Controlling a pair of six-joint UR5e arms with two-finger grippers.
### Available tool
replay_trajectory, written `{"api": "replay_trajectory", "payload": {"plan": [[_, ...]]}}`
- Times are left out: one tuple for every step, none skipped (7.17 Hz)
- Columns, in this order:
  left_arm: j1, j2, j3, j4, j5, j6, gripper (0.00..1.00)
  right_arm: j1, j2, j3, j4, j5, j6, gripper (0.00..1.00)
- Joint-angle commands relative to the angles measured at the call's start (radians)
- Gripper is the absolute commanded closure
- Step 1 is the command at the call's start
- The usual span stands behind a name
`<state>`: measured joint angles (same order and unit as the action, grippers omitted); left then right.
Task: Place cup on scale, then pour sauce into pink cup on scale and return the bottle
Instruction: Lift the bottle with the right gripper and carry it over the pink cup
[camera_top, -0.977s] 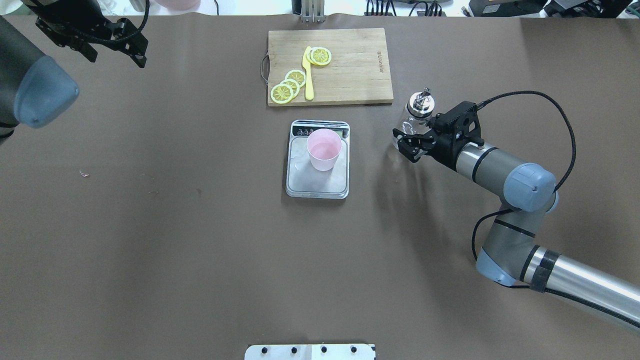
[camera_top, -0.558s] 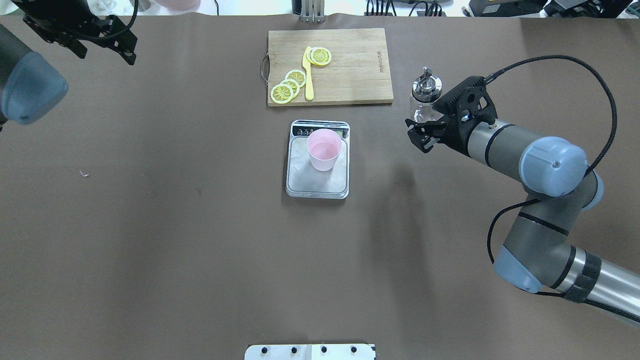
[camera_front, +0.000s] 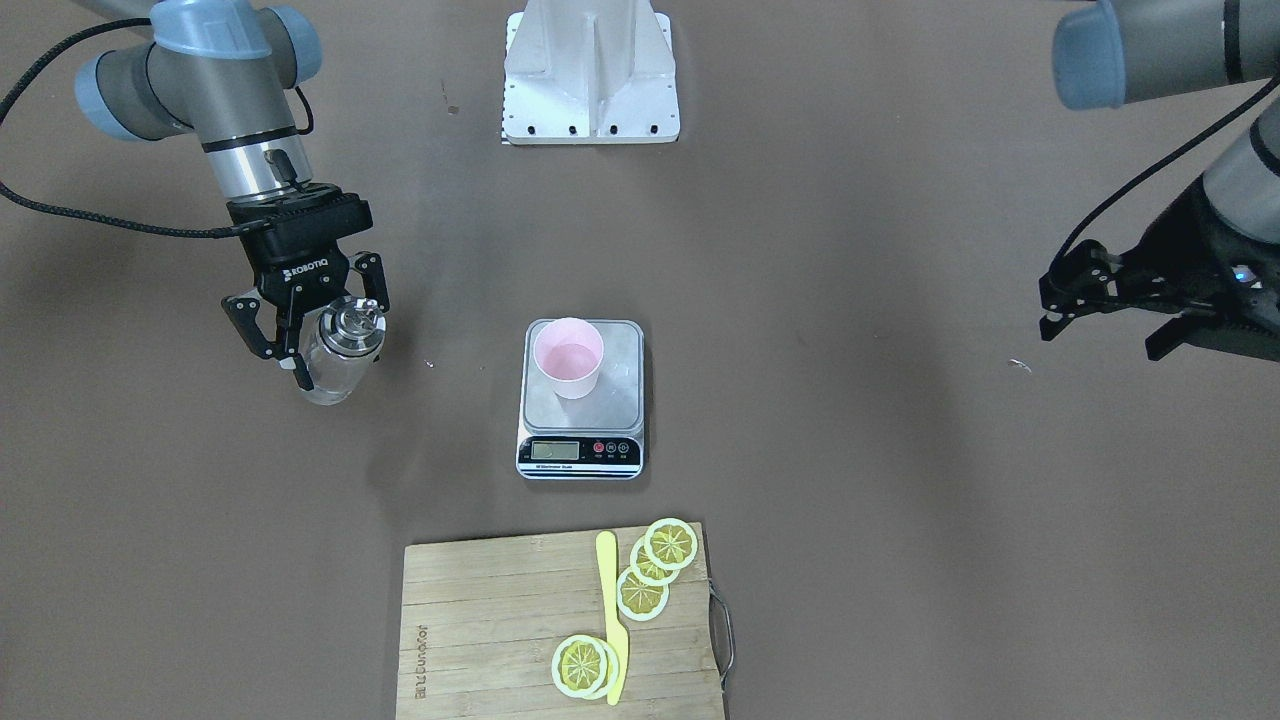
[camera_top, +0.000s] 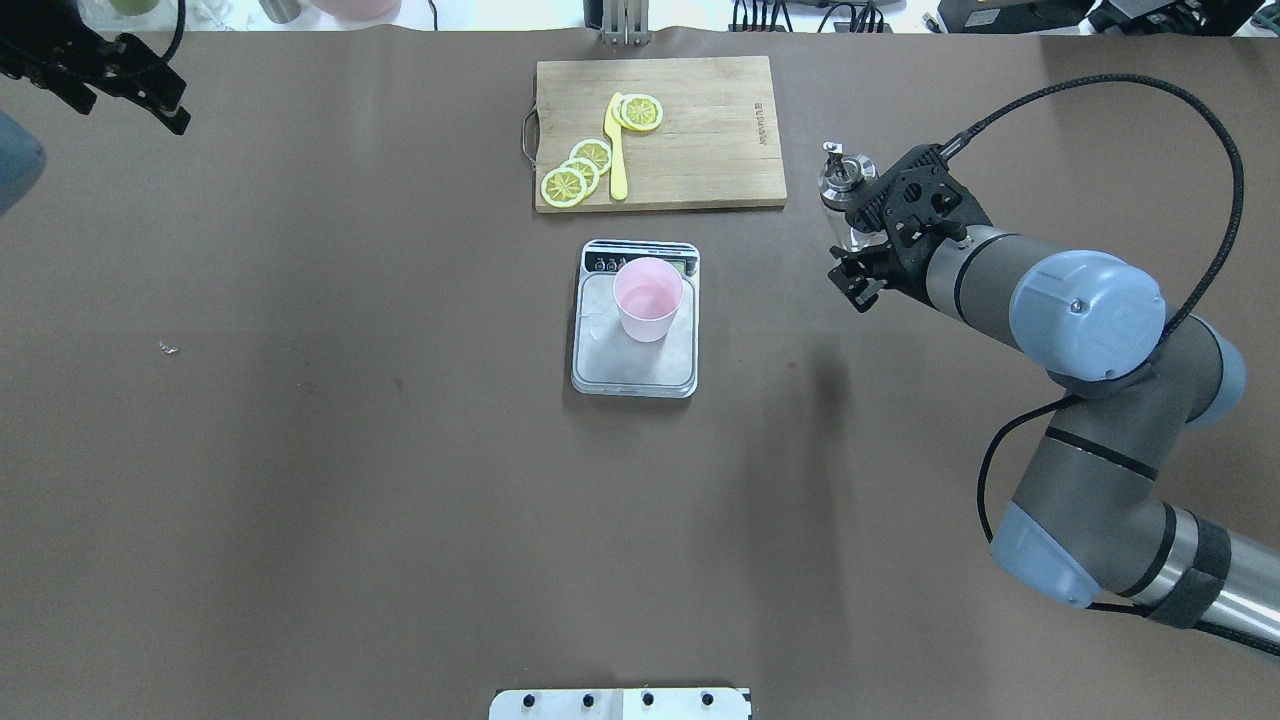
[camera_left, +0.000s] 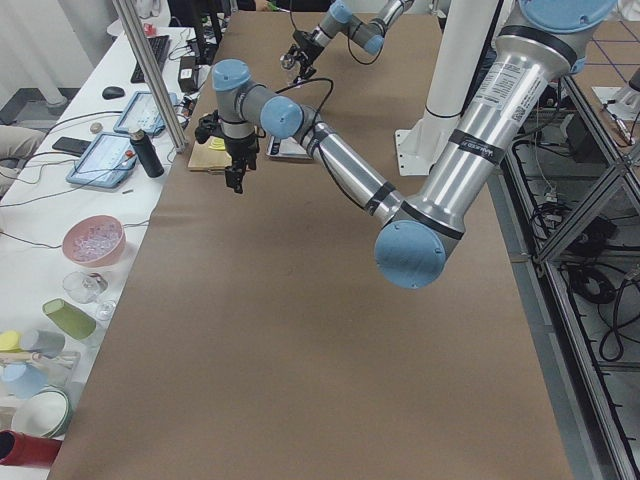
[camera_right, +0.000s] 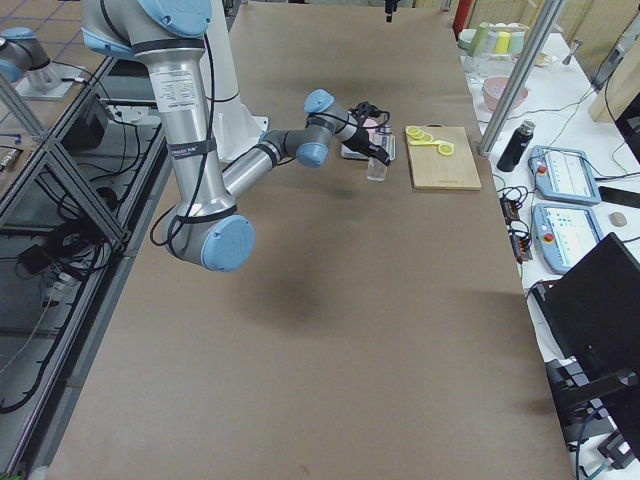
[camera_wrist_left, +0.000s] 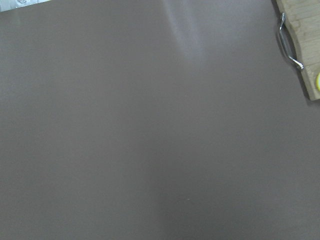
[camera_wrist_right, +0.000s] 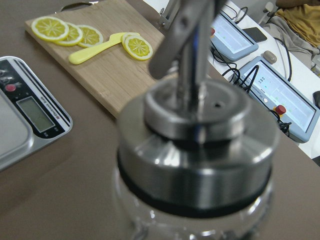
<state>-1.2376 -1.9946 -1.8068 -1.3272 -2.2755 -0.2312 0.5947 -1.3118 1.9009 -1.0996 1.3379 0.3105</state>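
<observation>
Clock directions are read in the overhead view, with 12 o'clock pointing away from the robot. The scale (camera_front: 618, 388) lies at the middle of the brown surface (camera_front: 850, 500), its black display strip on its 12 o'clock edge. The cup (camera_front: 568, 358) stands upright on the platform, near its middle.

At about 2 o'clock from the scale, well apart from it, the right gripper (camera_front: 340, 343) has its fingers closed on the glass body of the bottle (camera_front: 335, 387). The bottle is tilted with its metal pourer cap on top. Its base is well clear of the surface.

At 12 o'clock from the scale lies the cutting board (camera_front: 500, 620), carrying lemon slices (camera_front: 671, 543) and a yellow knife (camera_front: 610, 620).

Far off at 10 o'clock, near the surface's corner, the left gripper (camera_top: 132, 118) hangs with its fingers spread apart, holding nothing.
</observation>
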Motion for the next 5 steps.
{"api": "replay_trajectory", "payload": {"plan": [[-0.075, 0.103, 0.015, -0.006, -0.006, 0.198, 0.02, -0.067, 0.087, 0.006, -0.203, -0.149, -0.08, 0.83], [-0.098, 0.131, 0.029, -0.007, -0.009, 0.246, 0.02, -0.093, 0.107, 0.013, -0.288, -0.195, -0.085, 0.83], [-0.106, 0.17, 0.038, -0.016, -0.053, 0.291, 0.02, -0.111, 0.138, 0.014, -0.351, -0.244, -0.126, 0.83], [-0.127, 0.196, 0.052, -0.017, -0.071, 0.346, 0.02, -0.125, 0.149, 0.032, -0.423, -0.275, -0.158, 0.83], [-0.144, 0.221, 0.059, -0.018, -0.073, 0.396, 0.02, -0.136, 0.166, 0.052, -0.493, -0.301, -0.18, 0.83]]}}
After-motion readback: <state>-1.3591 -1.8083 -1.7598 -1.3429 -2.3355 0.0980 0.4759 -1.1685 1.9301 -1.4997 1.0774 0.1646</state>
